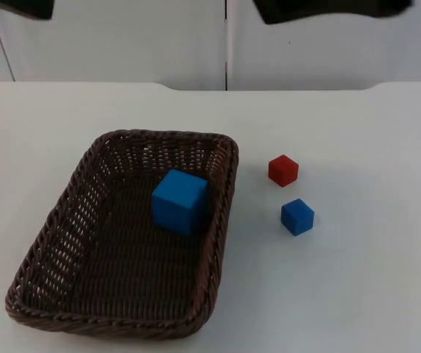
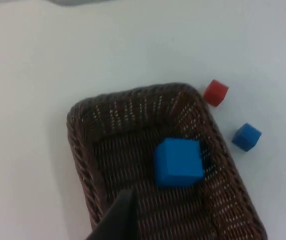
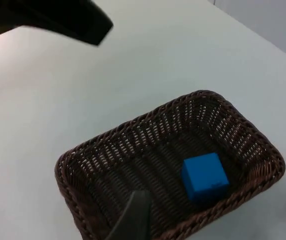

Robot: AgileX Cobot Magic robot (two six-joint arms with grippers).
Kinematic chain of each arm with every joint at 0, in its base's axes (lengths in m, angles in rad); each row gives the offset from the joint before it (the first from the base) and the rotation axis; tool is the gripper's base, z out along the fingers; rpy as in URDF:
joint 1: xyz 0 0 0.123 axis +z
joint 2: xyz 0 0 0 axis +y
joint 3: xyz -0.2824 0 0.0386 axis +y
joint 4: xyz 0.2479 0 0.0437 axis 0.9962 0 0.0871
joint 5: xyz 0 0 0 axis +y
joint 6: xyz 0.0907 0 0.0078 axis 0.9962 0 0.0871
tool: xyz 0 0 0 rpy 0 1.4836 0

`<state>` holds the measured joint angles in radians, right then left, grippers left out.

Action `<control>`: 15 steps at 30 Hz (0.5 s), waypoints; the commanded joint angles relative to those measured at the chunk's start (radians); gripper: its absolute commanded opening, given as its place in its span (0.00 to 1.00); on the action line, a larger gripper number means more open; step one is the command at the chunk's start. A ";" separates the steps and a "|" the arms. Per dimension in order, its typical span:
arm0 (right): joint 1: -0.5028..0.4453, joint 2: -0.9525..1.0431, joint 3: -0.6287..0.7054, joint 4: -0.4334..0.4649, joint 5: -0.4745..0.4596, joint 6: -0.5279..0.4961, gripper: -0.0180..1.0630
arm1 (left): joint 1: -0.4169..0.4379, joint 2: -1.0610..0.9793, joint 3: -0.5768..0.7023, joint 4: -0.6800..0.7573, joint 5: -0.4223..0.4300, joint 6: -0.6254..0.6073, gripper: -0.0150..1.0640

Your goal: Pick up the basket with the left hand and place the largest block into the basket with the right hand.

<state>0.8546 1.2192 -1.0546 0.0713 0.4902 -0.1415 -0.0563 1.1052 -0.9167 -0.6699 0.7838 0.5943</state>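
Left gripper (image 2: 120,220): hanging high above the table, one matte black fingertip showing over the basket's near end; holding nothing, but whether the fingers are spread or closed is impossible to tell.
Right gripper (image 3: 135,220): also hovering above the basket with one dark, tapering fingertip visible; gripping nothing, and its finger spacing cannot be judged either.
Basket (image 1: 63,220): sitting flat on the table, rectangular with rounded corners, dark brown woven wicker, open lattice walls, braided rim.
Large blue block (image 1: 179,201): lying inside the basket, smooth matte cube, resting on the woven floor close to the wall nearest the small blocks.
Small red block (image 1: 282,170): sitting on the table just outside the basket, smooth cube.
Small blue block (image 1: 297,217): sitting near the red one, apart from it, same cube shape.
Table (image 1: 372,294): showing white, smooth, plain.
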 commanded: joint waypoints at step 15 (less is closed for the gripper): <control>0.006 -0.298 0.233 -0.006 -0.045 0.009 0.78 | -0.004 -0.284 0.146 0.007 -0.032 0.001 0.99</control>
<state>0.8546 0.9381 -0.8294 0.0713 0.4640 -0.1320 -0.0563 0.8350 -0.7791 -0.6677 0.7661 0.5943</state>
